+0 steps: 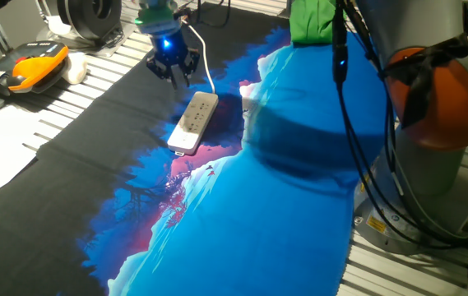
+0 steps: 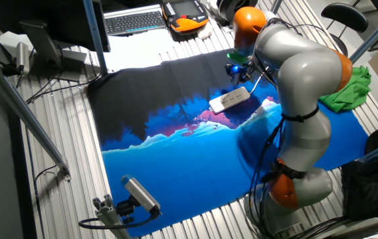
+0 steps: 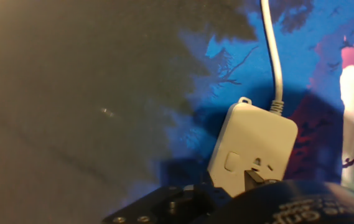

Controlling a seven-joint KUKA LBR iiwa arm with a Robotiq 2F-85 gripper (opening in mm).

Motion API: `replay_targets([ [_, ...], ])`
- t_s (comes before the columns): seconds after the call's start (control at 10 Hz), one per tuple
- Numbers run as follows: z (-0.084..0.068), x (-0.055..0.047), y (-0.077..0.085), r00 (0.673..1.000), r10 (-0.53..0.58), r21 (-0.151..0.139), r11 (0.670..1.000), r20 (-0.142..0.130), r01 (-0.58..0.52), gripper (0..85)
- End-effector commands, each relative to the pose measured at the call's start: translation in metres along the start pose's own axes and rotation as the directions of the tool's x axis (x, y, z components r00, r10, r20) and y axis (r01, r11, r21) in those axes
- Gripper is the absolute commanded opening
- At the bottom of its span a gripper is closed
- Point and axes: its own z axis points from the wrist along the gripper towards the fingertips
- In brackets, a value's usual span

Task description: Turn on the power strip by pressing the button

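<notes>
The white power strip (image 1: 194, 122) lies on the dark and blue cloth, its thin white cord (image 1: 207, 62) running toward the back. It also shows in the other fixed view (image 2: 230, 99). My gripper (image 1: 173, 74) hangs above the cloth just behind the strip's cord end, with a blue light lit on it. In the hand view the cord end (image 3: 254, 134) fills the lower right. The small square button (image 3: 232, 162) sits on it, just left of a dark fingertip (image 3: 254, 179) that overlaps the strip's face. The closer fixed view shows the gap between the fingertips.
An orange-and-black handheld device (image 1: 28, 67) lies at the back left beside a keyboard (image 2: 134, 22). A green cloth (image 1: 312, 20) lies at the back right. The arm's grey body (image 2: 295, 73) leans over the blue cloth (image 1: 283, 205).
</notes>
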Motion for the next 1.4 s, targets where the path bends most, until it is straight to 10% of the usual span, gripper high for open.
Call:
replay_targets([
  [0.0, 0.007, -0.001, 0.003, 0.992, 0.122, 0.019, 0.992, 0.005, -0.122, 34.0],
  [1.3, 0.059, -0.006, -0.001, 0.992, 0.128, -0.024, 0.991, -0.011, -0.129, 34.0],
])
